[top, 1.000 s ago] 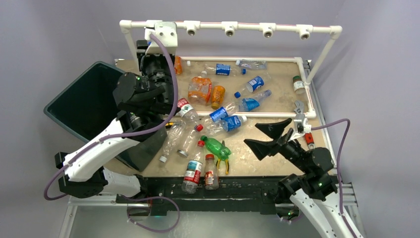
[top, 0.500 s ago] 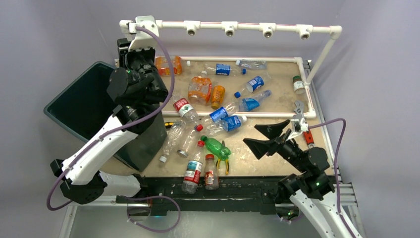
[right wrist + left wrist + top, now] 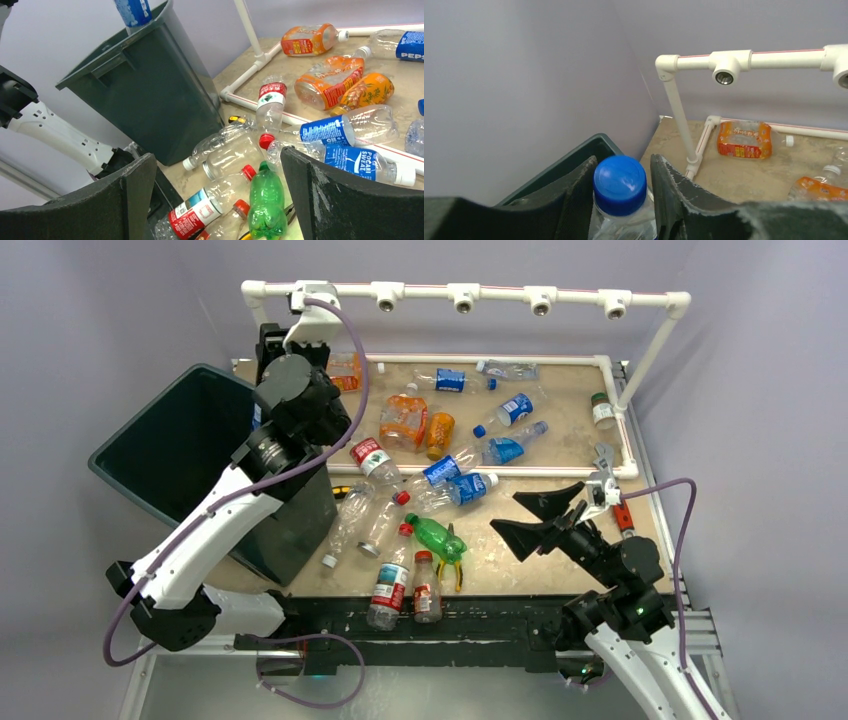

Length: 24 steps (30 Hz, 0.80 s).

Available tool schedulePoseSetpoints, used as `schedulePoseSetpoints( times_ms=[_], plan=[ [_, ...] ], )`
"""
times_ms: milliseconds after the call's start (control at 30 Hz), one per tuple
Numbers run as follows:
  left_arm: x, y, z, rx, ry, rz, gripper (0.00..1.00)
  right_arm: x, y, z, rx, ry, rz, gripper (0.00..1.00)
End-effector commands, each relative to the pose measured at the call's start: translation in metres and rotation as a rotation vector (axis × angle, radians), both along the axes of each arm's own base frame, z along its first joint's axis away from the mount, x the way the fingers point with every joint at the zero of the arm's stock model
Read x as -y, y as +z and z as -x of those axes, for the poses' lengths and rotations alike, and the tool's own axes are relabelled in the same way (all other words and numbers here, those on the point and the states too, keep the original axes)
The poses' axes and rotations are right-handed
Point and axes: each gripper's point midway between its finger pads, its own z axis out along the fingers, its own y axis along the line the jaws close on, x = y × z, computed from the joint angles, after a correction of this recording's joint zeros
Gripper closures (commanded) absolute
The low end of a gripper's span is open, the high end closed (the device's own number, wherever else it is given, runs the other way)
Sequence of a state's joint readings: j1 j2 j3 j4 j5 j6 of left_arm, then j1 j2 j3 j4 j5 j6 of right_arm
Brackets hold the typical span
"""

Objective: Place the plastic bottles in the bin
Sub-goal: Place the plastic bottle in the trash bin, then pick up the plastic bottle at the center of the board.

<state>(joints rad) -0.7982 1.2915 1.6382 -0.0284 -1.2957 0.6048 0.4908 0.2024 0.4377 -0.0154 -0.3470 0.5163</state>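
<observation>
Surface: tan table top (image 3: 560,440) inside a white pipe frame (image 3: 500,292), with plain violet walls behind.
Bin: large dark teal-black plastic bin (image 3: 300,520) stood at the table's left edge, mouth open upward. No bottle could be made out in the part of its interior in view.
Progress: judged early. One bottle was in hand, and well over a dozen loose plastic bottles (image 3: 500,450) lay scattered on the table.
Left pincer (image 3: 624,159): opening about the neck of a clear plastic bottle with a blue cap (image 3: 620,182), a gap showing at the right finger, just below the cap.
Held bottle, position: raised at the bin's far rim, the rim showing beneath it. Whether it hung fully over the opening could not be told.
Right pincer (image 3: 218,156): spread wide and empty, above the near right of the table.
Nearest work for it: a green plastic bottle (image 3: 267,205) lay below and between its fingers, apart from both.
Not for the bin: yellow-handled pliers (image 3: 452,565) beside that green bottle.
</observation>
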Motion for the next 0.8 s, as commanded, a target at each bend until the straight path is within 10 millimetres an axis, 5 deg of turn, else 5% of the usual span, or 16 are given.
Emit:
schedulePoseSetpoints(
  times_ms=[0, 133, 233, 333, 433, 533, 633, 767],
  plan=[
    [-0.002, 0.005, 0.001, 0.019, -0.014, 0.033, 0.45, 0.002, 0.002, -0.005, 0.005, -0.026, -0.008, 0.01],
    [-0.004, 0.014, 0.003, 0.039, -0.018, 0.060, 0.22, 0.002, 0.002, -0.005, 0.002, -0.026, -0.008, 0.01],
    [0.002, 0.023, 0.006, 0.041, -0.047, 0.069, 0.18, -0.005, -0.004, 0.000, -0.038, 0.028, -0.015, 0.01],
    [0.028, 0.038, 0.014, 0.065, -0.155, 0.098, 0.16, -0.001, -0.015, -0.018, -0.151, -0.053, -0.067, 0.01],
    [0.082, 0.047, 0.024, 0.074, -0.361, 0.095, 0.16, -0.002, -0.032, -0.032, -0.229, -0.092, -0.054, 0.01],
    [0.150, 0.034, 0.024, -0.013, -0.579, 0.051, 0.16, 0.007, -0.050, -0.050, -0.302, -0.196, -0.008, 0.01],
    [0.220, -0.009, 0.035, -0.157, -0.712, -0.093, 0.16, 0.019, -0.069, -0.062, -0.365, -0.301, 0.032, 0.01],
    [0.289, -0.073, 0.054, -0.285, -0.870, -0.158, 0.15, 0.031, -0.087, -0.069, -0.425, -0.390, 0.028, 0.01]
  ],
)
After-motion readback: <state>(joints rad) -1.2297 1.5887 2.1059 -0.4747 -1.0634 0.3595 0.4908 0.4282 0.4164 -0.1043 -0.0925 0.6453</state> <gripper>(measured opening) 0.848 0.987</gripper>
